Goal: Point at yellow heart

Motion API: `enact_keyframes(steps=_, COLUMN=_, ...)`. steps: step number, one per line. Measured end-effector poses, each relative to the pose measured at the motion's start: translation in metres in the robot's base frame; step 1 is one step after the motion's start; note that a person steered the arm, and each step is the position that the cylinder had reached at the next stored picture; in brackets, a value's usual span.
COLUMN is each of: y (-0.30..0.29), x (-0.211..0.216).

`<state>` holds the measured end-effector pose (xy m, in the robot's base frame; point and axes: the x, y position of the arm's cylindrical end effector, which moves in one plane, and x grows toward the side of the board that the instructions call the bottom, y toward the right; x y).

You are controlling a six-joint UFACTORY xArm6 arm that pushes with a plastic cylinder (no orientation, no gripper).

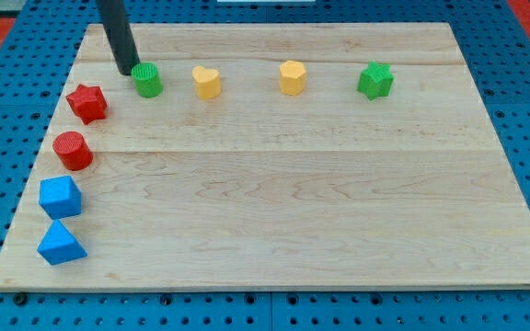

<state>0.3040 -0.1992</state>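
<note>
1. Camera view: my tip (125,72) is seen at the view's upper left, resting on the wooden board (274,202) as the bare end of a straight dark rod; nothing is held by it, and no jaws are carried.
2. Just to the view's right of my tip, a green cylinder (147,80) is found; whether the two touch cannot be told, though they appear very close.
3. The yellow heart (207,82) is placed further to the view's right, beyond the green cylinder, at nearly the same height in the view; it is kept apart from my tip by that cylinder.
4. Along the same row, a yellow hexagonal block (292,77) and then a green star (375,80) are set, well apart from each other.
5. Below and to the view's left of my tip, a red star (86,102) is seen; beneath it, a red cylinder (72,150), a blue cube-like block (60,197) and a blue triangular block (60,244) are lined down the board's left edge.
</note>
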Motion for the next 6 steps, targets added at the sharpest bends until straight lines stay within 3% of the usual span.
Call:
enact_keyframes(steps=2, y=-0.010, x=0.060)
enact_keyframes(steps=3, y=0.054, x=0.069)
enact_keyframes(steps=6, y=0.116, x=0.044)
